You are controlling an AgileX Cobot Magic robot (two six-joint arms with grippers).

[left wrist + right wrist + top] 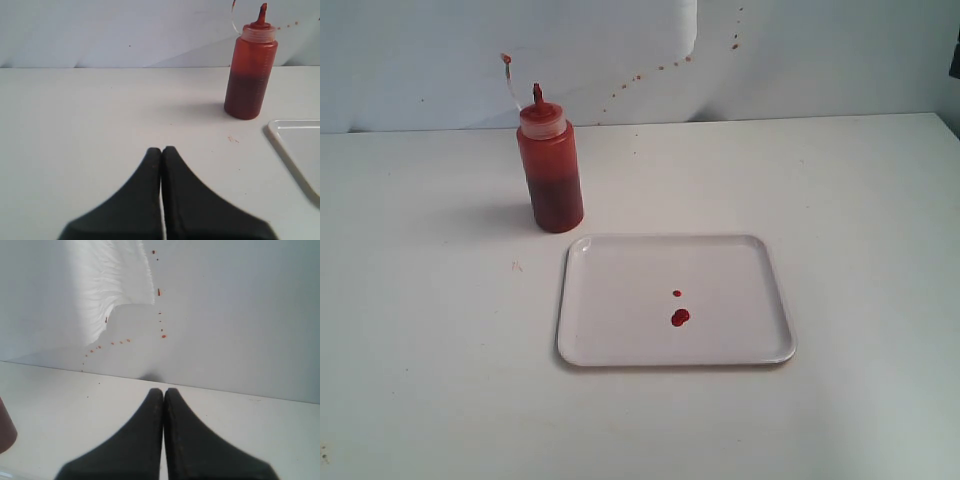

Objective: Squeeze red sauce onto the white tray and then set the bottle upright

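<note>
Exterior view: the bottle [550, 175] stands upright on the table [420, 350], just beyond the far left corner of the white tray [620, 345] and not touching it. Two small blobs of red sauce [680, 317] lie near the tray's middle. Only a sliver of the right arm shows in this view, at the top right edge. In the left wrist view the left claw [161, 149] has its fingers pressed together with nothing between them, well above bare table and well short of the bottle. The right wrist view shows the right claw [163, 390] closed and empty in the same way, facing the back wall [240, 315], which carries a scatter of red specks [120, 342]. As things lie, both halves of the job look done, so the step in hand is probably just keeping clear. To do that well, both claws should keep away from the tall, narrow bottle, which a side brush could tip. They should also stay off the tray, so the wet blobs are not smeared.
</note>
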